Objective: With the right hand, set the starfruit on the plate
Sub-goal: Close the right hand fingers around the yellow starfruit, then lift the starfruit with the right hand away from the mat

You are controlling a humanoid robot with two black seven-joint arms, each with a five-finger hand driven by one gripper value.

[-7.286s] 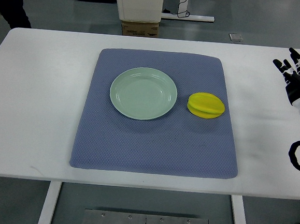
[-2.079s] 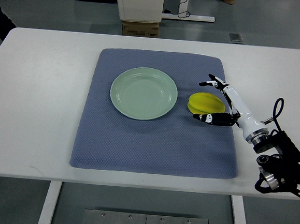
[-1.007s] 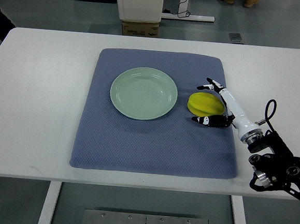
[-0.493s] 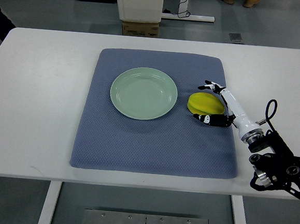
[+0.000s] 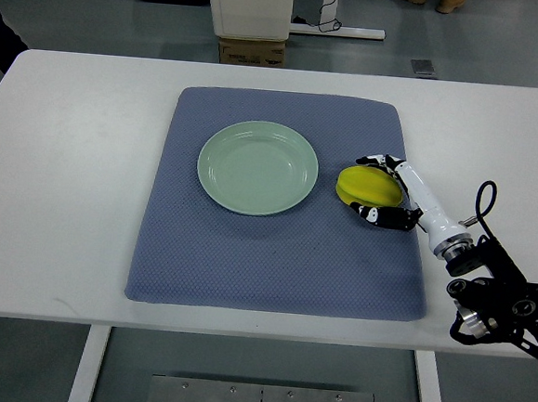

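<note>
Right hand point(image 5: 378, 186) wrapped around the yellow starfruit point(image 5: 367, 185) on the blue mat point(image 5: 246, 255), beside the green plate point(image 5: 257, 167); not lifted yet; plate empty; carrying over left to do.

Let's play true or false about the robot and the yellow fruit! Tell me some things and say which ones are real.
1. The starfruit is lying on the plate. False: it is on the blue mat, to the right of the plate.
2. The plate has nothing on it. True.
3. The right hand has its fingers curled around the starfruit. True.
4. The mat is red. False: it is blue.
5. The plate is pale green. True.
6. The robot's left hand is holding the plate. False: no left hand shows in the picture.
</note>
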